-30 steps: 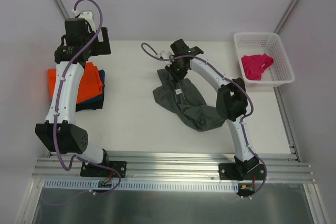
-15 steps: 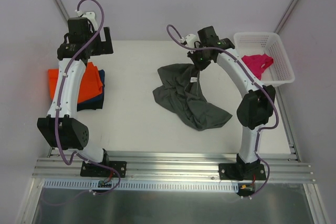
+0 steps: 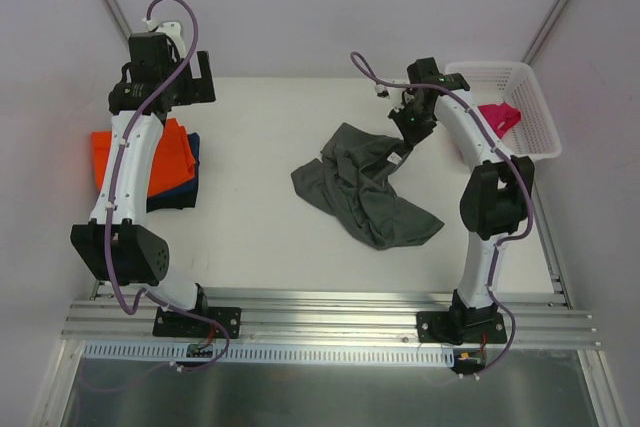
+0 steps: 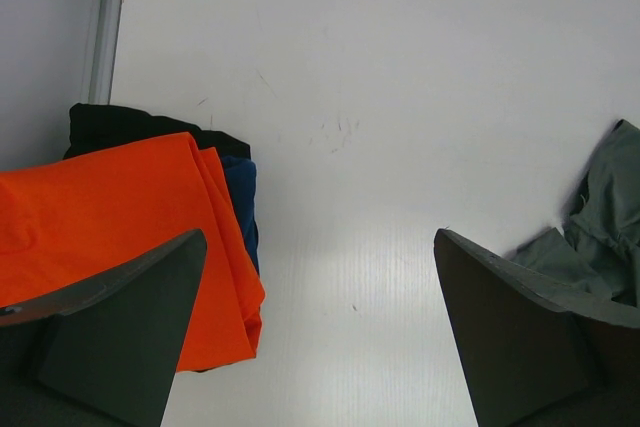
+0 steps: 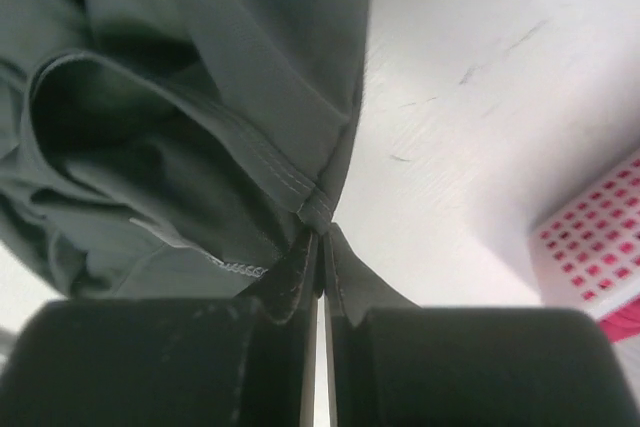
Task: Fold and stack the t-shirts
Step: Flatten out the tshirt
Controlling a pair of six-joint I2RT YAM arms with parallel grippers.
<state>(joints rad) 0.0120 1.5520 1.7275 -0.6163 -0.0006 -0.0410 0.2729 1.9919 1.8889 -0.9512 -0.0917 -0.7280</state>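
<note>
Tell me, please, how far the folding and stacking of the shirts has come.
Done: the orange shirt lies folded on the navy shirt at the left. In hand: the right tool is shut on an edge of the crumpled grey shirt. Left: folding and stacking it, then the pink shirt, in the basket.

Orange shirt (image 4: pixel 120 207) on navy shirt (image 4: pixel 242 199) at L, grey shirt (image 4: pixel 606 209) just R of centre

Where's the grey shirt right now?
In the top view the dark grey t-shirt lies crumpled right of centre, one edge pinched by the right gripper, just left of the white basket.
</note>
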